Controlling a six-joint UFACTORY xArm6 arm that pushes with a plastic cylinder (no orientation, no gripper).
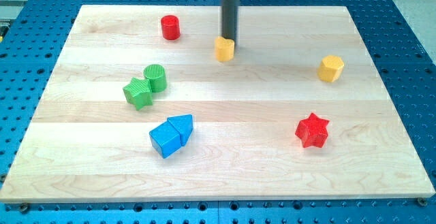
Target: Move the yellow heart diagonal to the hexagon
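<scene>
The yellow heart (224,49) sits on the wooden board near the view's top centre. My tip (228,39) stands right at the heart's top edge, touching or almost touching it; the dark rod comes down from the view's top. The yellow hexagon (331,68) lies far to the heart's right and slightly lower.
A red cylinder (170,27) is at the upper left. A green cylinder (156,77) touches a green star (138,92) at the left. A blue cube (164,140) touches a blue wedge-shaped block (182,125) at lower centre. A red star (313,130) is at lower right.
</scene>
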